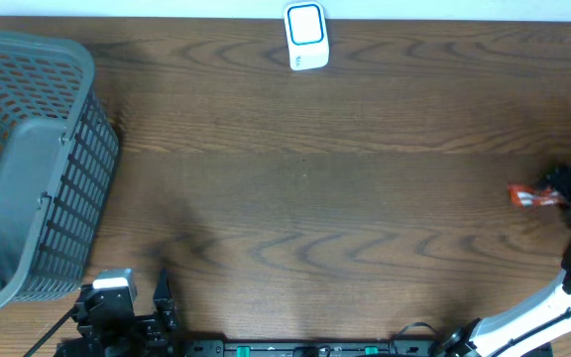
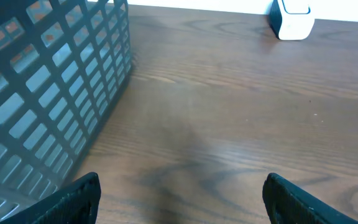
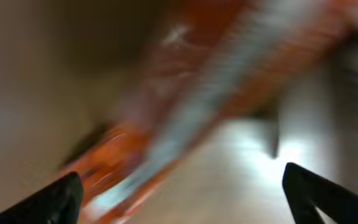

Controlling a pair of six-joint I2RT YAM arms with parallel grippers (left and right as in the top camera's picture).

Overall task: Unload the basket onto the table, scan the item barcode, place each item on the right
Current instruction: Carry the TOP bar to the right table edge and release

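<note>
On woodgrain table (image 1: 305, 198), orange packet (image 1: 533, 195) before splayed right gripper (image 3: 185, 194); left gripper (image 2: 182, 199) splayed, by lattice basket (image 1: 82, 208)

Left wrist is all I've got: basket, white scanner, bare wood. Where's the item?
Observer: Orange packet, far right of the table, seen from overhead.
Operator: Right claw got it?
Observer: Right claw stands open in its wrist view. The packet is a blur between the fingers, but it isn't gripped.
Operator: Near the scanner?
Observer: No. Scanner sits at the back edge, centre; the packet is well off to its right.
</note>
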